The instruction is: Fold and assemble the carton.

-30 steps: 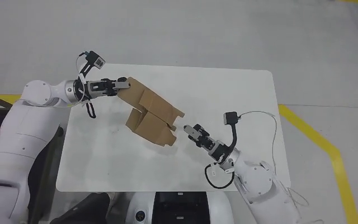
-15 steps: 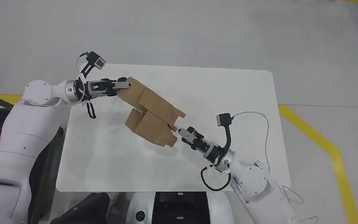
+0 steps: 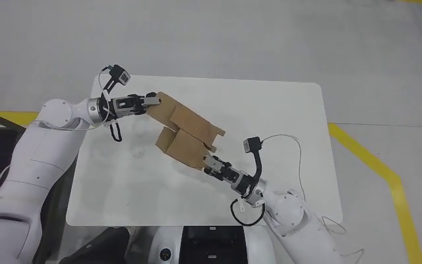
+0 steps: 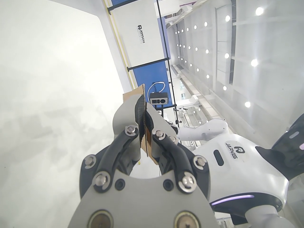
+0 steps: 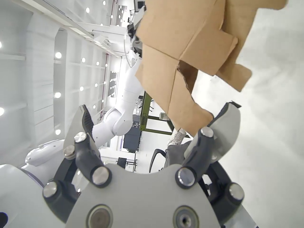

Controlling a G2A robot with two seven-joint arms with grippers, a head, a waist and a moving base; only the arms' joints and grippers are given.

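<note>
– Jaws first: how does the left pair stand?
– The left jaws are clenched on the carton (image 3: 188,132), nipping a single flap at its upper-left end, in the upper left of the top view. From the left wrist camera the corrugated edge of that flap runs straight between the two pads (image 4: 123,117), with hardly any gap on either side.
– And the right jaws?
– Spread wide, grasping nothing. They sit at the carton's lower-right end, just below the middle of the top view. From the right wrist camera a drooping flap corner comes up against the inner side of one finger (image 5: 225,124); the other finger stands well apart from the cardboard.
– Where does the carton lie?
– Over the middle of the white table (image 3: 290,112), a little left of the frame's centre, slanting from upper left down to lower right between the two arms. It is brown cardboard, half opened, its panels creased and several flaps sticking out at different angles. Whether its underside rests on the table I cannot tell.
– Any writing?
– A white panel (image 4: 133,24) in the hall behind, seen from the left wrist camera, carries one short line of dark print beside a small mark, and it stands against a blue board.
</note>
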